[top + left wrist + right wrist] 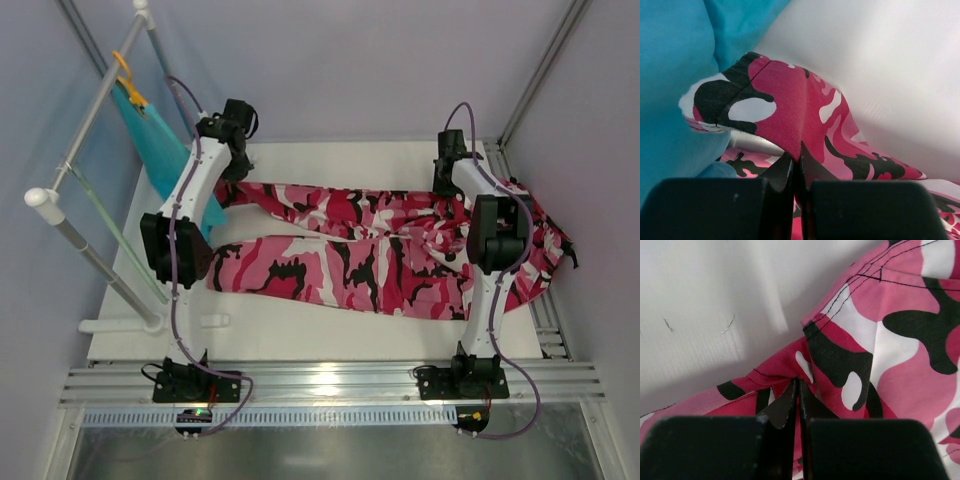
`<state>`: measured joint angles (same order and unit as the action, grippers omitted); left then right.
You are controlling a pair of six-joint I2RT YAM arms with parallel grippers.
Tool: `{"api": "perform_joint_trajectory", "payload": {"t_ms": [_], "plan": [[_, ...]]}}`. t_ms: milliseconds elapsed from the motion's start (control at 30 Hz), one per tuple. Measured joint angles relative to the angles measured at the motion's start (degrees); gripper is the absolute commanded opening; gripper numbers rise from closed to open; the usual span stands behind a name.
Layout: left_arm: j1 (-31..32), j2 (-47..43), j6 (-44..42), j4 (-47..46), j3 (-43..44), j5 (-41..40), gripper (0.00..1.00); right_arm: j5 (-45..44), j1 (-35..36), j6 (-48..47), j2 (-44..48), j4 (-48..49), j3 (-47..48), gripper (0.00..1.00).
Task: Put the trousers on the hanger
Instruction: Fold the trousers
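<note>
In the top view, the trousers [350, 250] lie stretched lengthways across the worktop [300, 335] and are not yet on the hanger [118, 233]. The hanger sits well to the left of the trousers, by the white tube rack [60, 205] and the teal garment [150, 140]. Your left arm [190, 200] reaches the trousers' left end and your right arm [497, 235] their far edge, well short of the right end. Holding both places looks meant to keep the cloth spread so it can travel as one length.

In the left wrist view, your left jaws are closed on a fold of the trousers. The hem stands up above them, lifted off the worktop, with the teal garment just to its left.

In the right wrist view, your right jaws are shut, and their tips meet at a crease of the trousers near a stitched seam. Cloth seems pinched between them, but the tips hide the contact, so treat that grip as probable.
</note>
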<state>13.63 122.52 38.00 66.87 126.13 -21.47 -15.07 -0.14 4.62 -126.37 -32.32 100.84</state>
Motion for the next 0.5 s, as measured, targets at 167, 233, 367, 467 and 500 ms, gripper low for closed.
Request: {"api": "perform_joint_trajectory", "payload": {"t_ms": [167,233,367,467,500], "plan": [[-0.15,1.09,-1.31,1.55,1.62,0.07,0.01,0.02,-0.13,0.81,1.03,0.09,1.14,0.04],[-0.50,4.15,-1.77,1.79,6.62,0.46,0.05,-0.02,-0.15,1.38,0.31,-0.37,3.04,0.04],[-1.66,12.28,-2.73,-2.23,15.85,1.40,0.25,-0.26,-0.42,1.90,-3.17,-0.55,8.52,0.04],[-2.67,15.67,-2.56,-7.06,16.09,2.51,0.41,-0.24,-0.76,2.75,-6.14,-0.46,11.61,0.04],[-3.10,16.55,-2.47,-9.40,15.50,3.04,0.48,-0.22,-0.87,2.93,-6.73,-0.44,12.00,0.04]]}}
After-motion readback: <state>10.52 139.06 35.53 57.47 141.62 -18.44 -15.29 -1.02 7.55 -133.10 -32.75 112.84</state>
